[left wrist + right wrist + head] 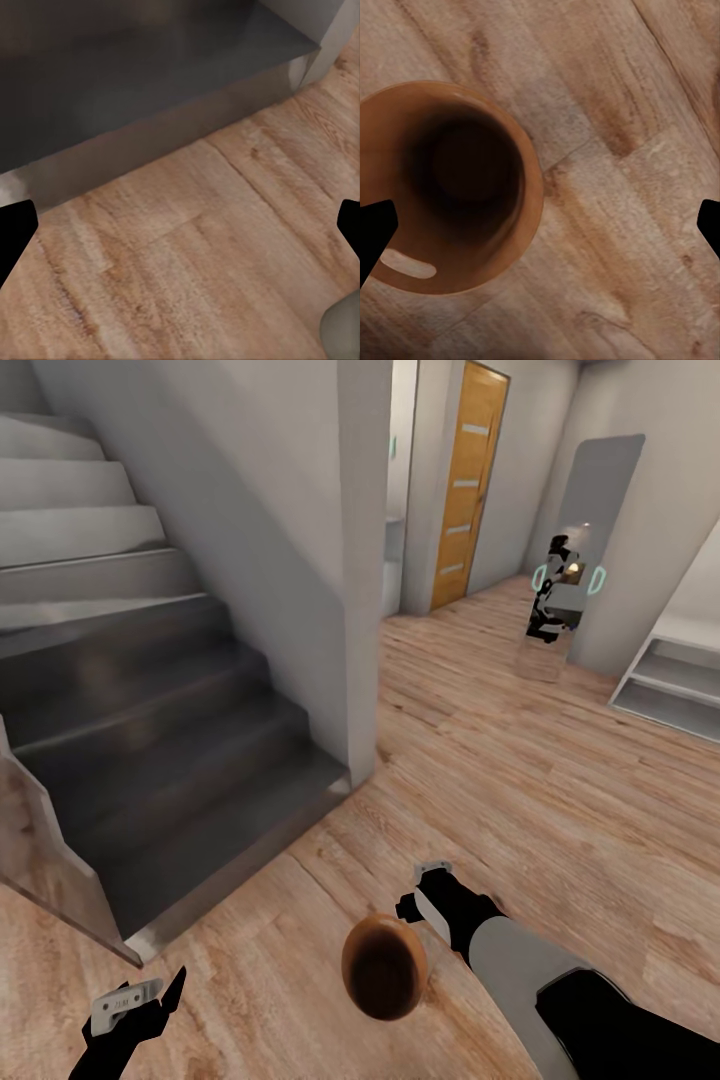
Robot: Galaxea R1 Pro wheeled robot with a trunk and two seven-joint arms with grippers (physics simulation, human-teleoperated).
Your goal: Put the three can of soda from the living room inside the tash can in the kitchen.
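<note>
We're in a hallway: the tash can [385, 967] stands upright on the wood floor [520, 760] near the dark stairs [150, 760], its dark inside facing up at us. The right hand [425, 895] hangs just beside it, fingers spread wide, holding nothing. The left hand [140, 1005] hovers open and empty over bare planks
</note>
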